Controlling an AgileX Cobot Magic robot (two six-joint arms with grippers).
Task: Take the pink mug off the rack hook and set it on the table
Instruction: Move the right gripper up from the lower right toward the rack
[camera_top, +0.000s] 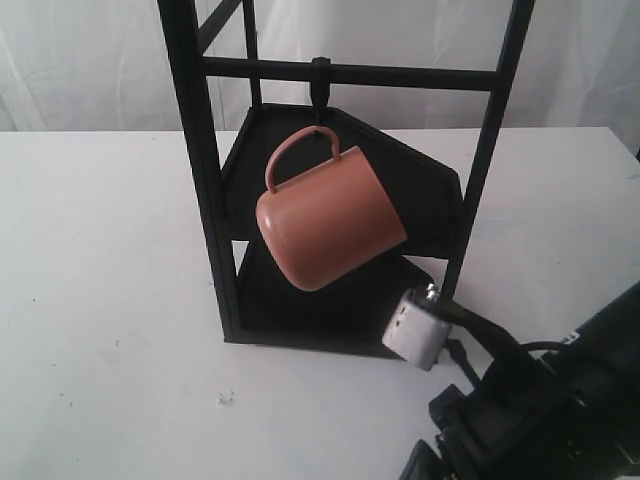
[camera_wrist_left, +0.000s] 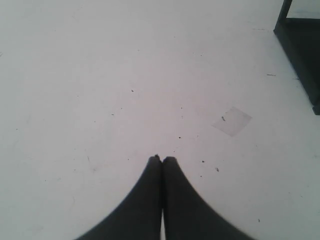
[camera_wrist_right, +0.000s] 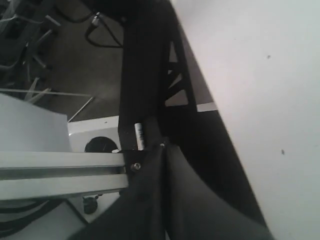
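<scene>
The mug hangs tilted on the hook inside the rack. The left pincer and right pincer are both squeezed closed, empty. Pulling sideways could snag it and tip the rack.

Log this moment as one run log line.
pink mug: hangs on rack hook | left gripper: shut, empty, over table | right gripper: shut, empty | stage: mug not yet grasped

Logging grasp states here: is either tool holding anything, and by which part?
Nothing is held. The left tool and right tool are both shut and empty; the pink mug hangs by its handle from the rack hook.
</scene>
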